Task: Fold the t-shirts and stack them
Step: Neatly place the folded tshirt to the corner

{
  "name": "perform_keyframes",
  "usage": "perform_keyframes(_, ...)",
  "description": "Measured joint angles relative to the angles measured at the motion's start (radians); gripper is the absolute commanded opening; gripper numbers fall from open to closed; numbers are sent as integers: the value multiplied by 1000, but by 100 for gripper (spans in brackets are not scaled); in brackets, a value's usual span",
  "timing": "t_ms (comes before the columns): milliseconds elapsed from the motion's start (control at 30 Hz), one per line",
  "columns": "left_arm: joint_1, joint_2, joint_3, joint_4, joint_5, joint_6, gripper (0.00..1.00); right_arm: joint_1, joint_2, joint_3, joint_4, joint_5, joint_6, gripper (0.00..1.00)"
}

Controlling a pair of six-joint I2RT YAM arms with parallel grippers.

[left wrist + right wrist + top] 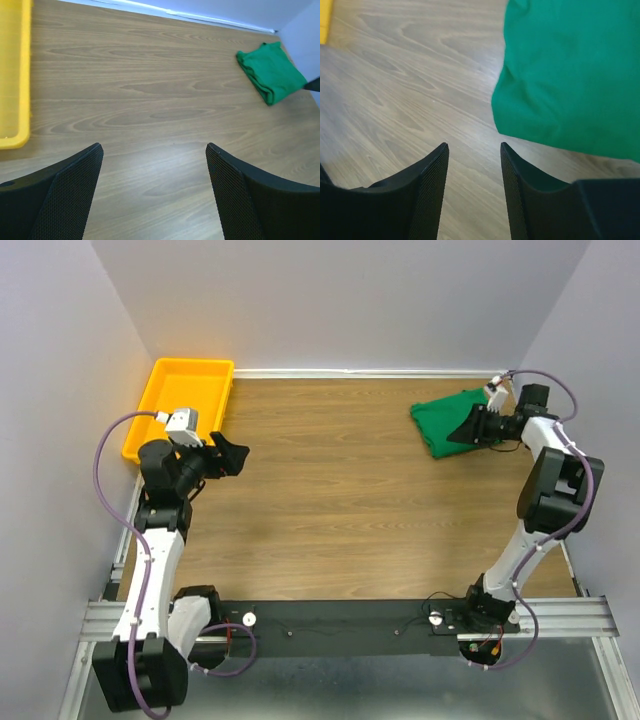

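Note:
A green t-shirt point(440, 420) lies folded into a small bundle at the far right of the wooden table; it also shows in the left wrist view point(272, 72). My right gripper point(468, 430) hovers over the bundle's near right side. In the right wrist view the t-shirt point(570, 75) lies just beyond my right gripper point(474, 146), whose jaws stand moderately apart over bare wood with nothing between them. My left gripper point(236, 455) is far off at the table's left side, beside the tray. In its own view my left gripper point(155, 150) is wide open and empty.
A yellow plastic tray point(160, 380) sits in the far left corner, its rim also at the left edge of the left wrist view point(15, 75). Grey walls close the table on three sides. A black rail carrying both arm bases point(350, 618) runs along the near edge.

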Motion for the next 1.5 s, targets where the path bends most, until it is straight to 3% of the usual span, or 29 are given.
perform_keyframes(133,0,-100,-74,24,49,-20,91,64,53,39,-43,167,-51,57)
perform_keyframes(233,0,-119,-116,47,70,-50,91,109,85,135,-48,256,-89,51)
perform_keyframes(333,0,-105,-129,52,79,-70,90,120,136,229,-39,288,-89,35)
perform_keyframes(500,0,-67,-120,70,90,-83,90,116,265,319,-34,292,-26,27)
perform_keyframes(767,0,-55,-119,86,102,-95,90,113,470,489,-59,305,82,27)
perform_keyframes(967,0,-55,-119,93,105,-103,90,114,529,605,-53,394,136,27)
perform_keyframes(1300,0,-27,-114,98,113,-109,90,115,564,682,-32,544,196,41)
perform_keyframes(1367,0,-24,-99,95,112,-108,90,114,560,683,-33,531,161,50)
perform_keyframes(1500,0,-32,-38,75,59,-75,95,114,486,625,-35,484,76,78)
